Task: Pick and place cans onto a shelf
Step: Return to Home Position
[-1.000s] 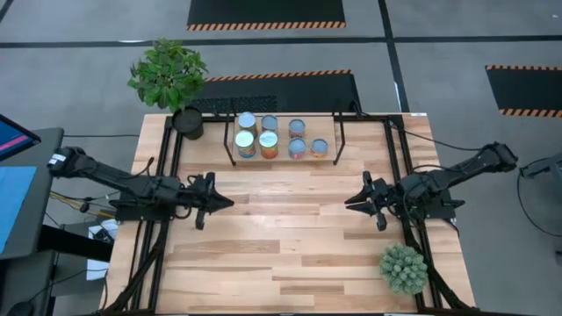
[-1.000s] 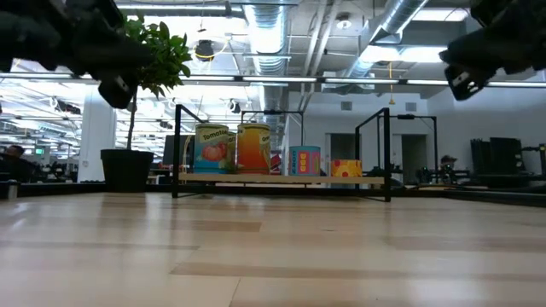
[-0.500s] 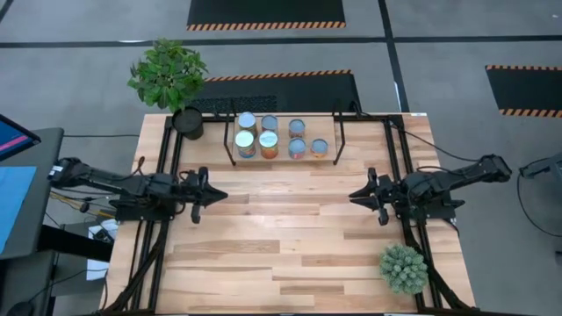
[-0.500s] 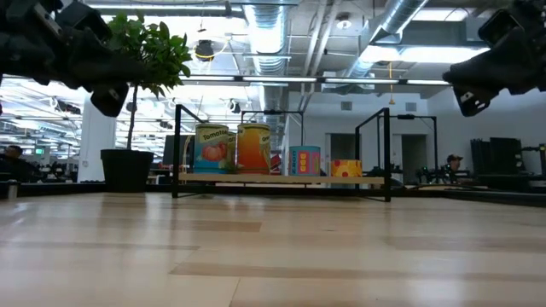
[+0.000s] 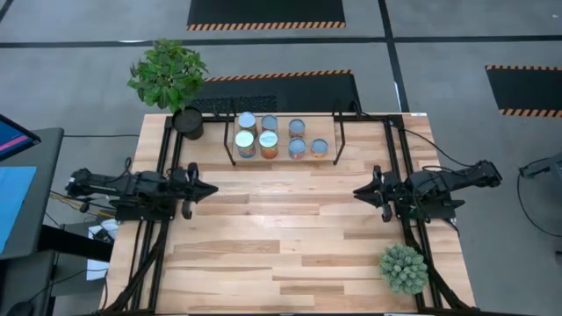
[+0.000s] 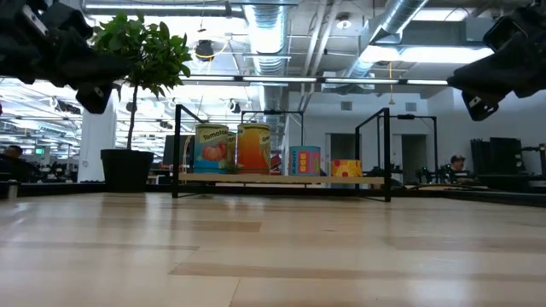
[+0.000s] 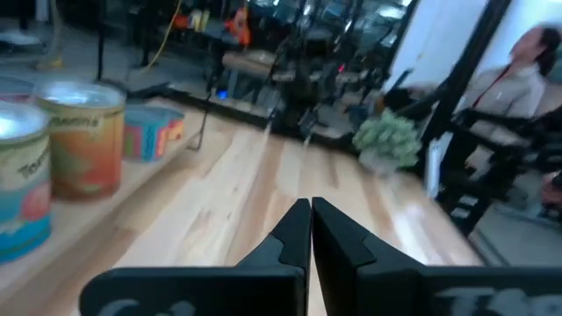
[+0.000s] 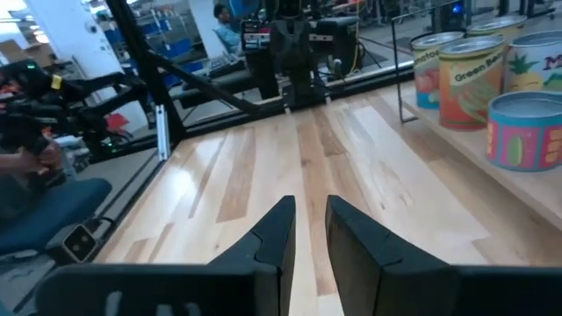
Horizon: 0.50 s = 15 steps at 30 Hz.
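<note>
Cans point(image 5: 269, 143) on shelf point(image 6: 281, 180), "Tomato" label point(image 6: 212, 136) legible, left fingers point(image 7: 294, 233) closed, right fingers point(image 8: 277, 233) narrowly apart

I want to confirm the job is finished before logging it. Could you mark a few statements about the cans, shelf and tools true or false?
1. All seven cans stand on the shelf. True.
2. The left tool grips a can. False: it is shut on nothing, above the table's left side.
3. The right tool hovers above the table's right side, carrying nothing. True.
4. The potted plant stands at the shelf's right-arm end. False: it stands at the left-arm end.
</note>
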{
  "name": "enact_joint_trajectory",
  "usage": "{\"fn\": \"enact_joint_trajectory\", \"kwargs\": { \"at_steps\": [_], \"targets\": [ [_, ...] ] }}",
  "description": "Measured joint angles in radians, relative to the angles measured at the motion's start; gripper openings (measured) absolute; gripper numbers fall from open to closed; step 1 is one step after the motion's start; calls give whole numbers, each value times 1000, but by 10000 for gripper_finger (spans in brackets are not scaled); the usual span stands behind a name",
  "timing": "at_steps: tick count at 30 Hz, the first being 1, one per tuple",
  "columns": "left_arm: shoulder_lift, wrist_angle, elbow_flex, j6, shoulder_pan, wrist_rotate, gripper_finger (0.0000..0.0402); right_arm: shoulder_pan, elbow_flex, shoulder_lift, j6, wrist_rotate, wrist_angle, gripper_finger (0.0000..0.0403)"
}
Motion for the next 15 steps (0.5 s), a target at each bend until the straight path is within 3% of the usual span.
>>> {"fn": "enact_joint_trajectory", "kwargs": {
  "at_steps": [9,15],
  "targets": [
    [10,-36,9,-2,0,-30,0,-1,0,1,-51,101,-10,92],
    [6,-48,9,11,0,98,0,-2,-1,1,-23,101,-11,92]
  ]
}}
